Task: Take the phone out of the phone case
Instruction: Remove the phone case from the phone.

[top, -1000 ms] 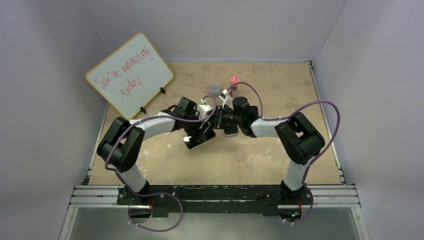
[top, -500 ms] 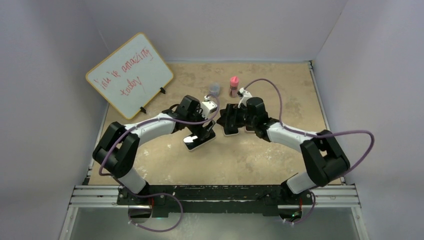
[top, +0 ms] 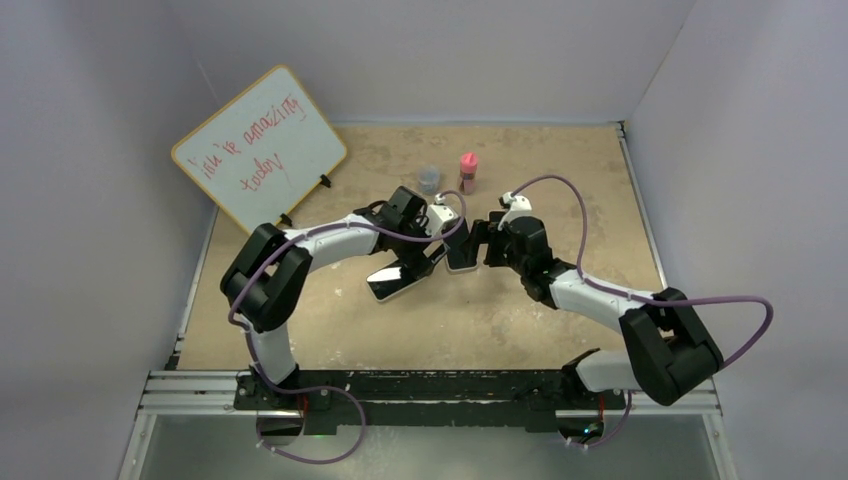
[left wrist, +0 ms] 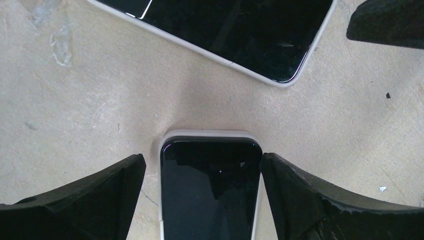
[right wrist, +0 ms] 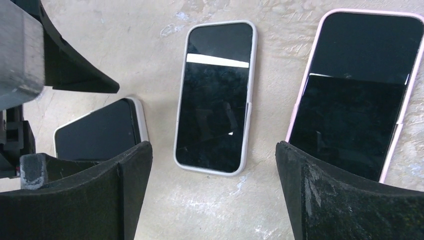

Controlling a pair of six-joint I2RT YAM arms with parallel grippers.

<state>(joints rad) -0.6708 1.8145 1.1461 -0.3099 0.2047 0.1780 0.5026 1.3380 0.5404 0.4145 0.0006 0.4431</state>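
Observation:
A dark-screened phone (top: 398, 281) (left wrist: 210, 195) with a pale rim lies flat on the table; whether that rim is the phone case I cannot tell. My left gripper (top: 432, 258) (left wrist: 202, 159) stands open astride its right end. One finger is almost at the phone's edge and the other is a gap away. A second phone (top: 460, 258) (left wrist: 225, 30) (right wrist: 215, 95) with a grey rim lies just beyond. My right gripper (top: 478, 240) (right wrist: 214, 150) is open over bare table short of it, holding nothing.
A pink-rimmed phone (right wrist: 357, 95) lies beside the grey-rimmed one, hidden under my right arm from above. Behind the grippers stand a small clear cup (top: 430, 178) and a pink-capped bottle (top: 467, 172). A whiteboard (top: 260, 150) leans at the back left.
Both grippers have opened wide. The right gripper has drawn back to the right, away from the left one, and its elbow has swung outward. The left gripper has shifted slightly right.

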